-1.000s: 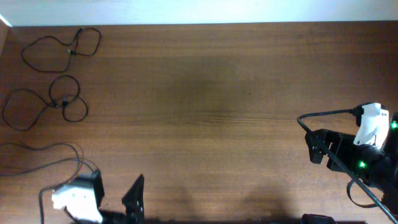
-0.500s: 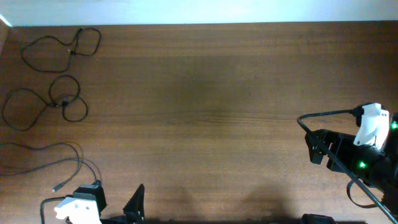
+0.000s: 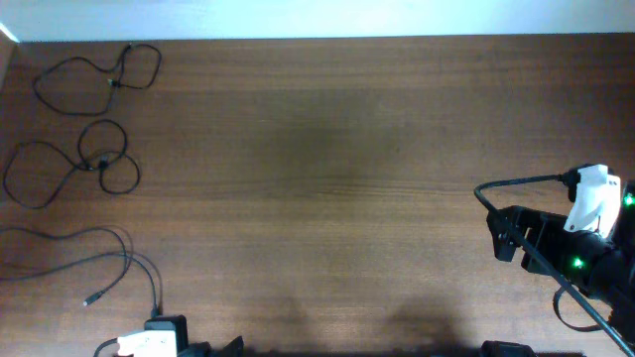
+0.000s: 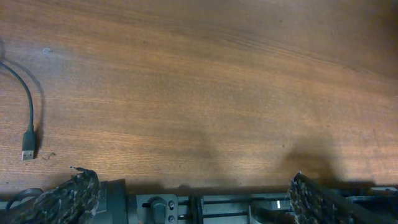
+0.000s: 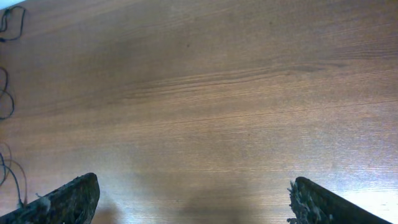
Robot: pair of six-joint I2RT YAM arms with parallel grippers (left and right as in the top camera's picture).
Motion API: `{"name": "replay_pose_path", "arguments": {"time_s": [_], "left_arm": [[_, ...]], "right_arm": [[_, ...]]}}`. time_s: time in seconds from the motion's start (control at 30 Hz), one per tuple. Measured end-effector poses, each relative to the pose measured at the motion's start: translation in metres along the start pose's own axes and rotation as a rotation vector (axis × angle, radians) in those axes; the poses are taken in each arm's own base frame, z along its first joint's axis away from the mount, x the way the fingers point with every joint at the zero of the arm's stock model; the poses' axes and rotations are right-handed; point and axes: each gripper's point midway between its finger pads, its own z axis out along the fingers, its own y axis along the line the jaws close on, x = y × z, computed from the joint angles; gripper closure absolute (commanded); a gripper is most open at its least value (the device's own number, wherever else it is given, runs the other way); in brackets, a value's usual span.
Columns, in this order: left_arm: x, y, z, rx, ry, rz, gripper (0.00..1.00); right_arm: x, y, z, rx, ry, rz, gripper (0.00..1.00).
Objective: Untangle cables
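Note:
Three thin black cables lie apart at the table's left side: a loop at the far corner (image 3: 99, 77), a double loop (image 3: 84, 164) below it, and a long loose cord (image 3: 94, 260) whose small plug (image 3: 89, 299) rests near the front. In the left wrist view that plug end (image 4: 27, 148) lies left of my left gripper (image 4: 188, 180), which is open and empty at the table's front edge. My right gripper (image 5: 194, 183) is open over bare wood, far from the cables (image 5: 6, 93) at that view's left edge. In the overhead view it sits at the right (image 3: 502, 236).
The wooden table (image 3: 327, 178) stretches between the arms. The left arm's white body (image 3: 149, 345) peeks in at the bottom edge. A thick black arm cable (image 3: 516, 183) arcs above the right arm. The table's far edge meets a pale wall.
The left arm has pulled back toward the front edge and mostly left the overhead view, uncovering the near cord's plug end. The right arm and the cables have not moved.

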Motion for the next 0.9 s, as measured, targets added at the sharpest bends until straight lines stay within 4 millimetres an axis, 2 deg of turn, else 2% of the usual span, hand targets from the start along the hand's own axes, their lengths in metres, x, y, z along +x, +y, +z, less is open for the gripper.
{"name": "replay_pose_path", "arguments": {"time_s": [0.47,0.57,0.77,0.8,0.9], "left_arm": [[0.000,0.000,0.000,0.000,0.000,0.000,0.01],[0.000,0.000,0.000,0.000,0.001,0.000,0.01],[0.000,0.000,0.000,0.000,0.001,0.000,0.01],[0.000,0.000,0.000,0.000,0.002,-0.001,0.01],[0.000,0.000,0.000,0.000,0.002,-0.001,0.01]], "right_arm": [[-0.001,-0.001,0.003,-0.001,-0.011,-0.008,0.02],[0.001,-0.004,0.015,-0.005,-0.038,-0.031,0.02],[0.002,-0.014,0.051,-0.028,-0.210,-0.091,0.02],[0.012,-0.018,0.061,-0.030,-0.230,-0.099,0.02],[0.019,-0.022,0.075,-0.049,-0.345,-0.133,0.02]]}}
